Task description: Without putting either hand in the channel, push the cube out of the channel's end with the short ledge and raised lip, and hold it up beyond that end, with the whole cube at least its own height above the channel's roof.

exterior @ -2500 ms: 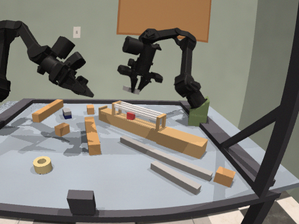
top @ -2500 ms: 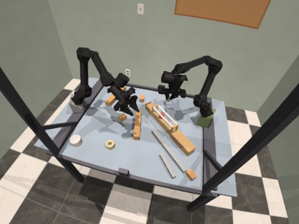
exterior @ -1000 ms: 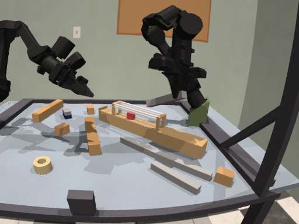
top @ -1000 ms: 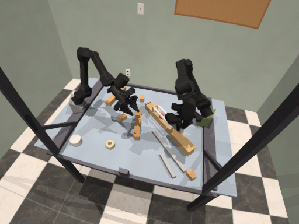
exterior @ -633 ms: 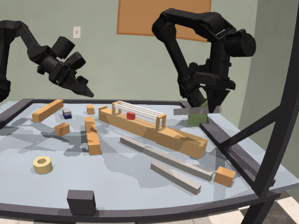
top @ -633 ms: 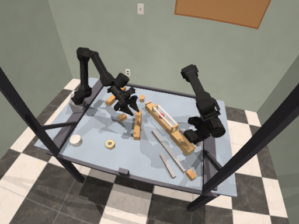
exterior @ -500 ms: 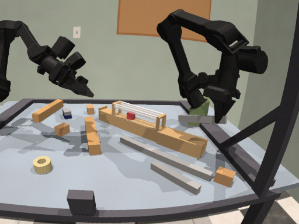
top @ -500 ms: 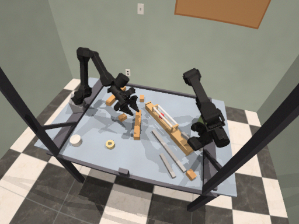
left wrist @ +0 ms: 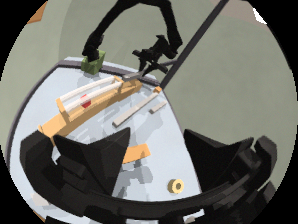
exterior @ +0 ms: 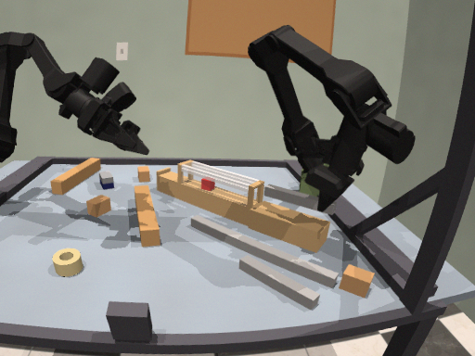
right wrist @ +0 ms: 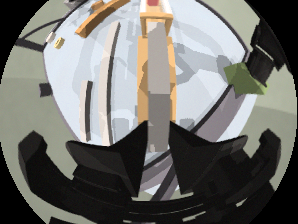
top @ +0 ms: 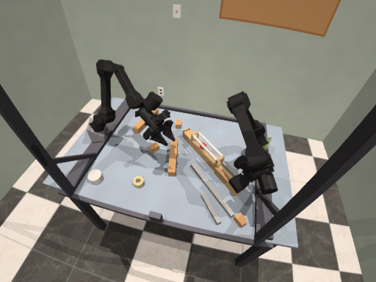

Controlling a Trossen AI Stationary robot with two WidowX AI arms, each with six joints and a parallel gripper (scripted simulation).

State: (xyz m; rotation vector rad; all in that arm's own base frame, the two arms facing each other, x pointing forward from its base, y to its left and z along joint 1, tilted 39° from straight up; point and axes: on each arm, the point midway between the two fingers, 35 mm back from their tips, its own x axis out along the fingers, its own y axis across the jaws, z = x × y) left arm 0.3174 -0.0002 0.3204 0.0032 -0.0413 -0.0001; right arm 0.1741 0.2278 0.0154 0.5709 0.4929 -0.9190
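Observation:
The red cube [exterior: 208, 184] sits inside the long wooden channel [exterior: 241, 206] under its white roof rails; it also shows in the top view [top: 203, 145] and the right wrist view [right wrist: 153, 0]. My right gripper [exterior: 325, 200] is at the channel's near end, shut on a grey stick [exterior: 289, 194]. In the right wrist view the stick [right wrist: 158, 83] points along the channel towards the cube. My left gripper [exterior: 134, 145] is open and empty, in the air above the table's far left, apart from the channel's far end with the small lip [exterior: 162, 172].
Two grey bars [exterior: 264, 250] [exterior: 278, 280] lie in front of the channel. Orange blocks [exterior: 147, 215] [exterior: 75, 175] [exterior: 356, 279], a yellow ring [exterior: 68, 261], a blue-white cube [exterior: 107, 180], a green block [exterior: 308, 184] and a dark block [exterior: 129, 320] are scattered about.

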